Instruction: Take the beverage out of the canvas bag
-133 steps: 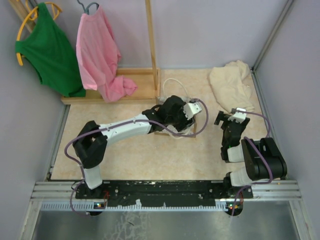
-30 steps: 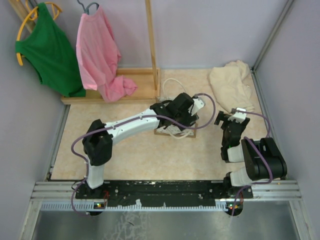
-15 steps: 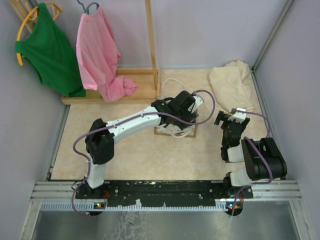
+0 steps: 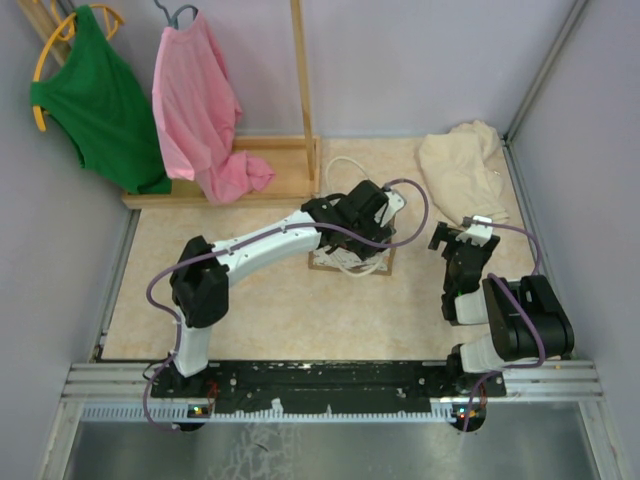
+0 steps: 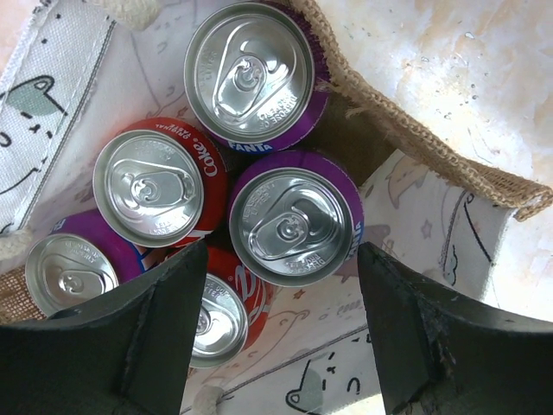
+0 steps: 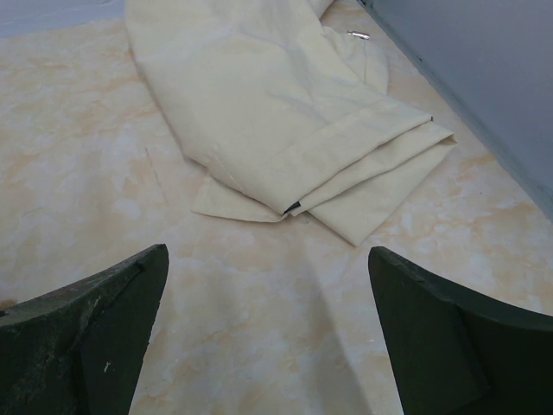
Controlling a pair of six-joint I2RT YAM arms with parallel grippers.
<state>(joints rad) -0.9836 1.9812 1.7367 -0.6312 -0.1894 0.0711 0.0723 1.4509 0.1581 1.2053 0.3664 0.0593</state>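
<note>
The canvas bag [image 5: 436, 251] stands open under my left gripper [image 5: 281, 333]. Inside it stand several beverage cans, tops up. A purple Fanta can [image 5: 294, 226] sits just ahead of the gap between my open fingers, which touch nothing. Behind it is another purple can [image 5: 251, 73]. Red Coke cans [image 5: 155, 183] fill the left side, one of them [image 5: 216, 313] partly behind my left finger. In the top view the left gripper [image 4: 372, 208] hangs over the bag [image 4: 350, 260] and covers most of it. My right gripper [image 4: 455, 235] is open over bare table [image 6: 259, 285].
A folded cream cloth [image 4: 458, 170] lies at the back right, just ahead of the right gripper [image 6: 268, 337]. A wooden rack [image 4: 300, 120] with a pink garment [image 4: 200, 110] and a green one [image 4: 95, 100] stands at the back left. Walls close in on both sides.
The left arm has reached a little farther back over the bag and its gripper has kept its height above the cans. The right arm has not moved.
</note>
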